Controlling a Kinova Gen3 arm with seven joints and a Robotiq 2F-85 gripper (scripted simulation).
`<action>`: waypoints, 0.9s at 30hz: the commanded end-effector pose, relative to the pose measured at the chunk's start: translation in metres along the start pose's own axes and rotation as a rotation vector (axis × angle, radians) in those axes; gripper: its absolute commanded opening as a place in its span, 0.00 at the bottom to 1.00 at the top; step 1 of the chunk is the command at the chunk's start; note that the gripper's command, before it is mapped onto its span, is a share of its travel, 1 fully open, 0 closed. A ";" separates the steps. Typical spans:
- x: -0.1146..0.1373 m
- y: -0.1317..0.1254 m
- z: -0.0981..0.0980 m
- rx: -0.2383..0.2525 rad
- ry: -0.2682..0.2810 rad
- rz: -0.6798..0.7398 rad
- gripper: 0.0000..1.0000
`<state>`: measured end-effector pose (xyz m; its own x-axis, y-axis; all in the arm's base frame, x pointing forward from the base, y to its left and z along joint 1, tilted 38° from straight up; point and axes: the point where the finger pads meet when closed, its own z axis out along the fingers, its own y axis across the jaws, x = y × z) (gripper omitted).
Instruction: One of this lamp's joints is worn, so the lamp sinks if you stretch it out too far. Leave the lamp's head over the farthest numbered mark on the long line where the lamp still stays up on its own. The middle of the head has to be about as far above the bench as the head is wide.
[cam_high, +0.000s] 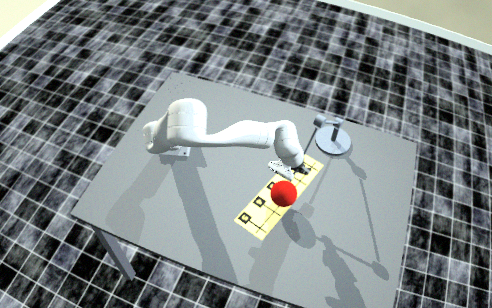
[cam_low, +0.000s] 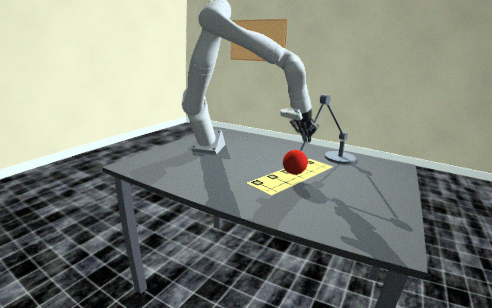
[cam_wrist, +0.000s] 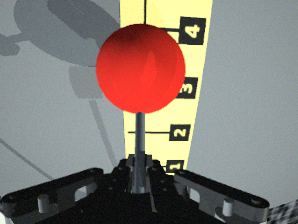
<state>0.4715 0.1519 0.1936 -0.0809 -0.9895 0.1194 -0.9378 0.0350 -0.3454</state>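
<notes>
Directly ahead of the gripper (cam_wrist: 139, 183), whose jaws were clamped on the lamp's thin rod (cam_wrist: 139, 137), the red head (cam_wrist: 140, 68) hung over the marked strip (cam_wrist: 166, 3) near mark 3, rod axis running forward along the line

A bare test room, lab-like: 1 grey bench (cam_low: 165, 172) on plain legs, dark tiled floor (cam_low: 60, 240), cream walls (cam_low: 90, 70), an orange panel (cam_low: 257, 40), a bolted-down white robot arm (cam_low: 202, 90), and a yellow numbered strip (cam_high: 250, 222).
</notes>
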 end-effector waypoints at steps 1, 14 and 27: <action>-0.014 0.001 -0.002 0.003 -0.014 -0.011 0.00; -0.028 0.002 -0.004 0.004 -0.010 -0.006 0.00; -0.041 0.002 -0.006 0.005 -0.010 -0.006 0.00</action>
<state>0.4720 0.1829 0.1935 -0.0859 -0.9887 0.1226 -0.9367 0.0382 -0.3481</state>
